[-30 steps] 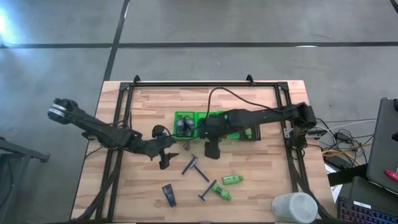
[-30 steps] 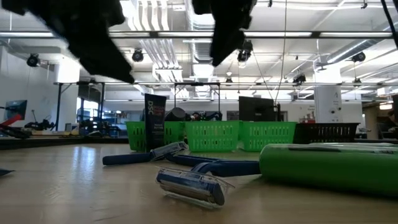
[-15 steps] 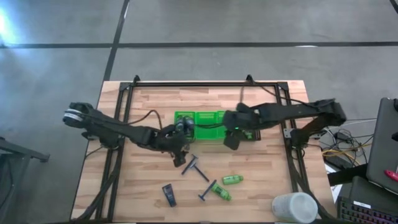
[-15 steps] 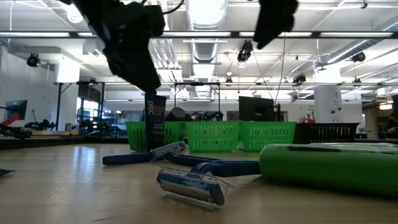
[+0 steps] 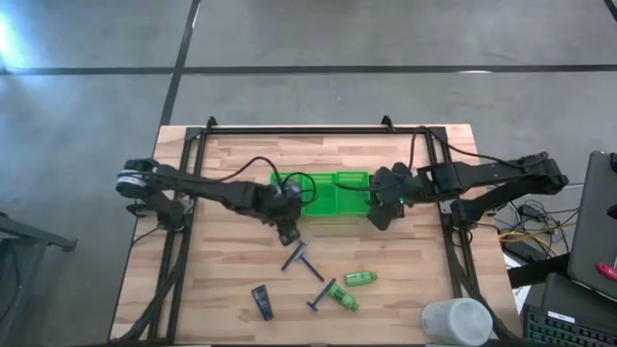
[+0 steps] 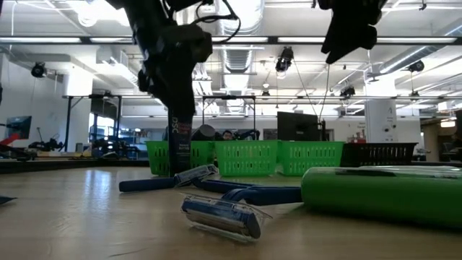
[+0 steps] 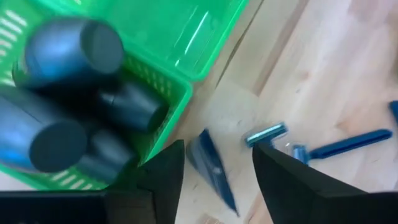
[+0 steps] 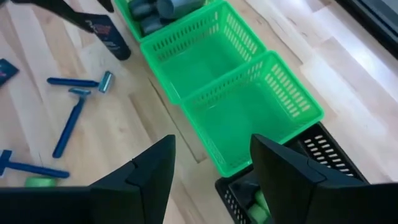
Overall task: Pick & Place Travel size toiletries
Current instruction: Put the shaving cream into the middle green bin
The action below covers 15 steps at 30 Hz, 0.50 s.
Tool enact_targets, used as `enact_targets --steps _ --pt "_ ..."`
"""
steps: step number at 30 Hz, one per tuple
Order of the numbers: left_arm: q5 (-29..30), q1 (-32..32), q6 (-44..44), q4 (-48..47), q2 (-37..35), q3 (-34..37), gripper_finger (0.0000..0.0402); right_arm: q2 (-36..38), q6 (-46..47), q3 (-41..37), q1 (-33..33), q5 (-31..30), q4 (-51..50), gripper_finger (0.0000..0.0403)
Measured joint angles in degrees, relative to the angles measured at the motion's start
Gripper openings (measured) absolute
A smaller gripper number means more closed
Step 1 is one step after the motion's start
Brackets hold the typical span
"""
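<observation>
A dark flat tube [image 6: 180, 141] stands on end on the table, close in front of the green tray's [image 5: 333, 196] left compartment. My left gripper [image 7: 217, 155] is open right above it, one finger on either side of the tube [image 7: 211, 169]. I cannot tell whether they touch. Grey bottles [image 7: 68, 43] fill that compartment. My right gripper [image 8: 211, 149] is open and empty, hovering over the tray's right end [image 8: 261, 112]. Blue razors [image 5: 297, 256], green mini bottles [image 5: 360, 279] and another dark tube [image 5: 261, 302] lie on the near table.
A black slotted bin [image 8: 273, 186] sits against the tray's right end with a green bottle [image 8: 258, 208] inside. The tray's middle and right compartments show bare green floor. A white round container [image 5: 455, 320] stands at the near right corner. A dark frame [image 5: 318, 128] borders the table.
My left gripper has moved right and toward the far edge, from the open table to the standing tube by the tray. My right gripper has moved right along the tray's near side to the tray's right end. The tube has stayed in place.
</observation>
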<state>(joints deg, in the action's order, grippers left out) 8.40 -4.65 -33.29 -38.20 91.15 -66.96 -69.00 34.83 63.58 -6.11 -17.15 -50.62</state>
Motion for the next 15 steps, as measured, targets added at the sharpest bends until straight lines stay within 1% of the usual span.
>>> enact_targets --steps 2,6,8,11,15 --pt "0.02 0.42 0.05 -0.19 0.00 -0.75 0.0183 0.16 -0.08 -0.71 -0.04 -0.02 0.39 0.0208" --pt "0.03 1.10 -0.12 -4.80 0.00 -2.12 0.0163 -0.04 -0.52 -1.92 -0.02 0.00 0.69 0.0212" --pt "-0.91 1.31 -0.20 -5.98 0.00 -2.15 0.0156 -0.04 -1.34 -2.20 -0.04 0.00 0.79 0.0215" --pt "-3.63 1.62 -1.63 -6.13 0.04 -2.13 0.0154 -0.06 -1.96 -2.53 -0.02 0.00 2.69 0.0218" --pt "-4.87 1.64 -3.09 -6.24 1.17 -2.13 0.0164 -0.06 -2.46 -2.70 0.00 -0.86 3.52 0.0224"
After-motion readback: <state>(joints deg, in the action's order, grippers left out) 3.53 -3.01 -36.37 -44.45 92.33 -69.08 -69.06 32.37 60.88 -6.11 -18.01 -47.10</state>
